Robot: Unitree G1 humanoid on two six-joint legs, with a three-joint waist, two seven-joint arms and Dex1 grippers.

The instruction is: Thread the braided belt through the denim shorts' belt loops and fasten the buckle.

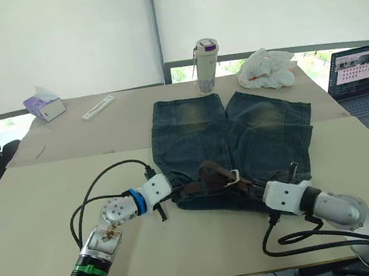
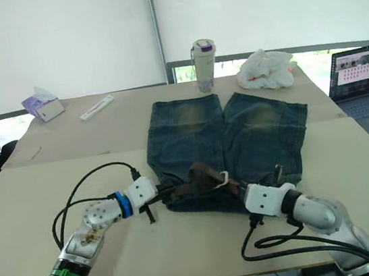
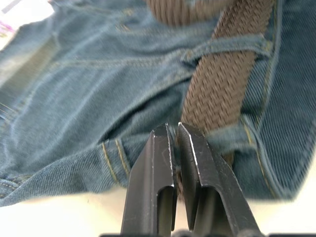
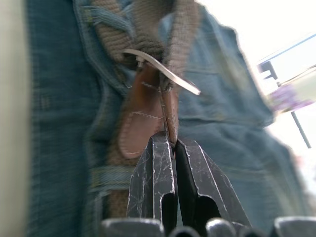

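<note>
Two beige tabletop (image 1: 45, 217) panels carry the denim shorts (image 1: 229, 142), waistband nearest the robot, before white blinds; a tissue box (image 1: 44, 105), bottle (image 1: 205, 57), white bag (image 1: 267, 67) and laptop (image 1: 364, 80) stand behind. Left wrist view: left gripper (image 3: 176, 129) fingers nearly closed, pinching the braided belt (image 3: 224, 79) under a belt loop (image 3: 222, 49). Right wrist view: right gripper (image 4: 170, 140) fingers clamp the belt's leather end below the buckle (image 4: 163, 69).
</note>
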